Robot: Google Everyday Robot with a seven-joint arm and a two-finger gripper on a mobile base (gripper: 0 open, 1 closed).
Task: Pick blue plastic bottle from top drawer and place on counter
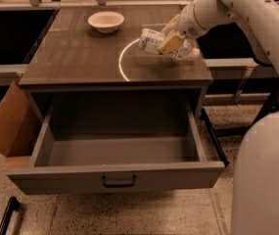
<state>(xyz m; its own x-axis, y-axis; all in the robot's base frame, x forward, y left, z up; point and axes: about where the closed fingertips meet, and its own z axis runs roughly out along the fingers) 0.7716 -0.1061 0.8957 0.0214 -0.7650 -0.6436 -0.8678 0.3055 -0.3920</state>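
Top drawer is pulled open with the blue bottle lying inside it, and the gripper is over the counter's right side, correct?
No. The camera view shows the top drawer open, but the blue plastic bottle is clamped in the gripper, over the right side of the counter, not in the drawer.

You'll see the counter (80,58) grey-brown and glossy, catching light. Your top drawer (114,176) looks matt grey and smooth. Your gripper (171,44), above the counter's right side, clamps the blue plastic bottle (150,39): clear plastic, pale label. Matt brown cardboard (7,126) on the left; floor (129,214) speckled.
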